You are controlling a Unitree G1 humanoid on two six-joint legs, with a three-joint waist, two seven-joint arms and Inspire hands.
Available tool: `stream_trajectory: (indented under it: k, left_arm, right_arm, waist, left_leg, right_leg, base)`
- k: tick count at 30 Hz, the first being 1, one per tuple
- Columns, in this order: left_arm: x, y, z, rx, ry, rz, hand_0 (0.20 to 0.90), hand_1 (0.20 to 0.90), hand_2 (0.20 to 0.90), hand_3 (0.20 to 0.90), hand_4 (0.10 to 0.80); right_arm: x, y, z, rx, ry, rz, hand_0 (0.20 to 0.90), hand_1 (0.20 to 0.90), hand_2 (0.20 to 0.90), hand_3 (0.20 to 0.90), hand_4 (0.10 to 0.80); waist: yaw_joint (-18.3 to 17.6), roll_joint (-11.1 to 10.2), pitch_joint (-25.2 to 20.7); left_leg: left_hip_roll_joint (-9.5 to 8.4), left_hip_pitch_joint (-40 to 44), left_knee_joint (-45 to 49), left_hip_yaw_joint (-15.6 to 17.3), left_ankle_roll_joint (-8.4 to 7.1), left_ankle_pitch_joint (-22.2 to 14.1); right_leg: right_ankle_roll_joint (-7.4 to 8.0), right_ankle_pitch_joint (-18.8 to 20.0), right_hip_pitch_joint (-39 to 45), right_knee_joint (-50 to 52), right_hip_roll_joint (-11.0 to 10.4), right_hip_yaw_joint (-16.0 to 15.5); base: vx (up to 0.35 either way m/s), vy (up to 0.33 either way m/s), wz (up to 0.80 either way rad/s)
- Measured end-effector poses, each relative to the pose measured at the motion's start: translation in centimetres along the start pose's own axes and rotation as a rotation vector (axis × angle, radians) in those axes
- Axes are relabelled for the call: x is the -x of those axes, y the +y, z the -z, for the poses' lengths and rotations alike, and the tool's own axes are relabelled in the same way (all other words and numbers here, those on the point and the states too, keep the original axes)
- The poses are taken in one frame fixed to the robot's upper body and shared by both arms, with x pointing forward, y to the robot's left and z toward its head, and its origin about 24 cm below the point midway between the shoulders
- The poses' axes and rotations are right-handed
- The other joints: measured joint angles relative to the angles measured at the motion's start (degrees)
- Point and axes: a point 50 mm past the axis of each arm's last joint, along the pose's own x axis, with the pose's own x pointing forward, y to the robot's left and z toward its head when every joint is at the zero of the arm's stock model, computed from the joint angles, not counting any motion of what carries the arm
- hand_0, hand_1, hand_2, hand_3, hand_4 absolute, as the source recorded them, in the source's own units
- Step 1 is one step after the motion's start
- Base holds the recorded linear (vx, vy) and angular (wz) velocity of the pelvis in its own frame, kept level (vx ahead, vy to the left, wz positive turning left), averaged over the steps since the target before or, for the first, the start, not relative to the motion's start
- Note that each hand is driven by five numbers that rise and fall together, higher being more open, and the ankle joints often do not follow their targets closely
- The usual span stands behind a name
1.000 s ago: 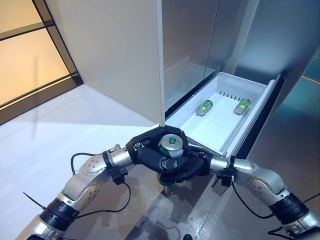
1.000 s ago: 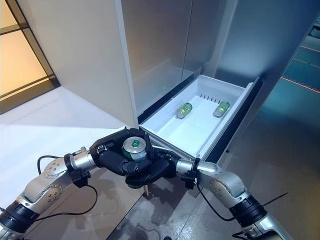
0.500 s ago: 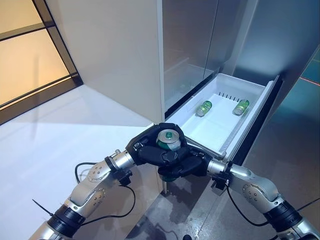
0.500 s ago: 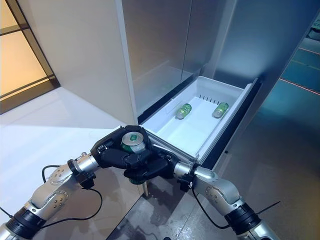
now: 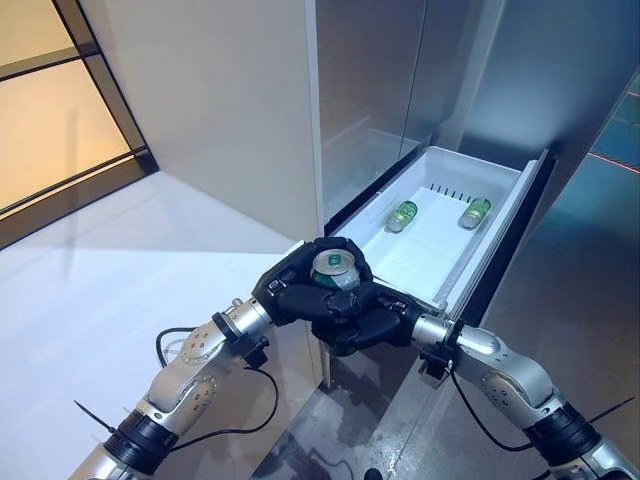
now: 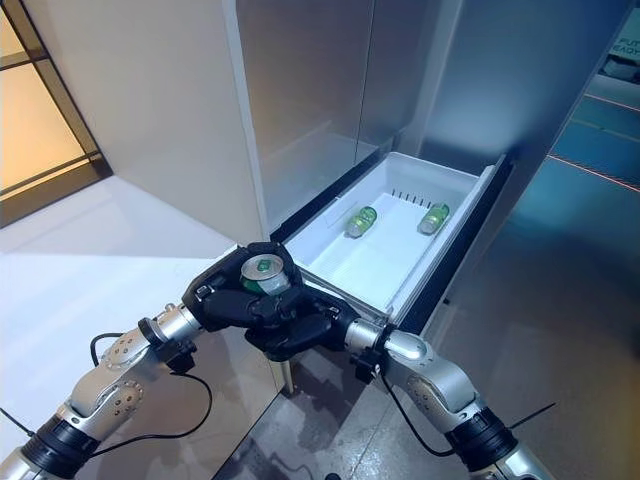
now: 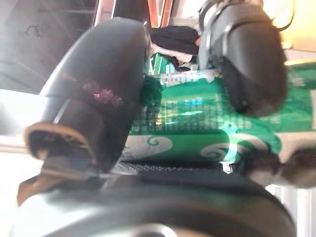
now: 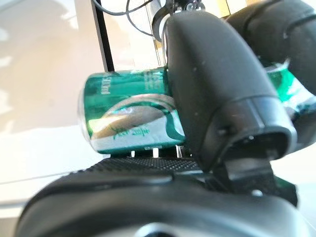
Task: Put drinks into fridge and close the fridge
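A green can (image 5: pixel 337 267) stands upright between both hands, its silver top up, just in front of the near left corner of the open white fridge drawer (image 5: pixel 452 268). My left hand (image 5: pixel 295 291) is curled round it from the left, and my right hand (image 5: pixel 365 322) is curled round it from below and the right. The can shows in the left wrist view (image 7: pixel 197 123) and the right wrist view (image 8: pixel 129 114) with fingers wrapped on it. Green cans (image 5: pixel 403 215) (image 5: pixel 474 212) lie on their sides at the far end of the drawer.
The tall grey fridge door (image 5: pixel 365 90) is shut above the drawer. A beige cabinet wall (image 5: pixel 220 110) stands to the left of it. A white counter top (image 5: pixel 100 270) lies at the lower left. Grey floor (image 5: pixel 580 300) lies to the right.
Both hands have carried the can a little up and forward, towards the drawer's near corner. The camera has shifted slightly.
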Motion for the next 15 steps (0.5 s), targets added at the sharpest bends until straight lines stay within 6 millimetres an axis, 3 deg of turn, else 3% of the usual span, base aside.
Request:
stream_trajectory:
  k: [10,12,13,15]
  left_arm:
    - [-0.1,-0.1,-0.2,-0.020,-0.027,-0.001,0.300,0.300,0.300,0.200,0.100]
    - [-0.1,-0.1,-0.4,-0.040,-0.045,0.001,0.672,0.672,0.672,0.634,0.534]
    - [-0.1,-0.2,-0.5,-0.045,-0.055,0.002,0.900,0.900,0.900,0.900,0.800]
    - [-0.2,-0.2,-0.6,-0.056,-0.074,0.000,0.900,0.900,0.900,0.900,0.800]
  right_arm:
    - [0.0,0.1,-0.5,0.041,-0.013,0.021,0.300,0.300,0.300,0.200,0.100]
    - [0.0,0.1,-0.8,0.065,-0.023,0.025,0.300,0.300,0.300,0.200,0.100]
    - [0.0,0.1,-1.0,0.074,-0.027,0.026,0.300,0.300,0.300,0.200,0.100]
    - [0.1,0.1,-1.3,0.090,-0.037,0.035,0.300,0.300,0.300,0.200,0.100]
  waist:
    - [-0.9,0.0,0.0]
    - [-1.0,0.0,0.0]
    - [-1.1,0.0,0.0]
    - [-1.0,0.0,0.0]
  left_leg:
    - [0.04,-0.1,0.0,0.1,0.02,0.0]
    - [0.04,-0.2,0.0,0.1,0.02,0.0]
    - [0.05,-0.2,0.0,0.1,0.02,0.0]
    - [0.05,-0.2,0.0,0.0,0.02,0.0]
  right_leg:
    - [-0.05,0.0,-0.2,0.0,0.0,0.0]
    - [-0.04,0.0,-0.2,0.0,0.0,0.0]
    - [-0.04,0.0,-0.2,0.0,0.0,0.0]
    - [-0.04,0.0,-0.2,0.0,0.0,0.0]
  base:
    - [-0.010,-0.002,0.00]
    - [0.000,0.000,0.00]
    - [0.000,0.000,0.00]
    - [0.000,0.000,0.00]
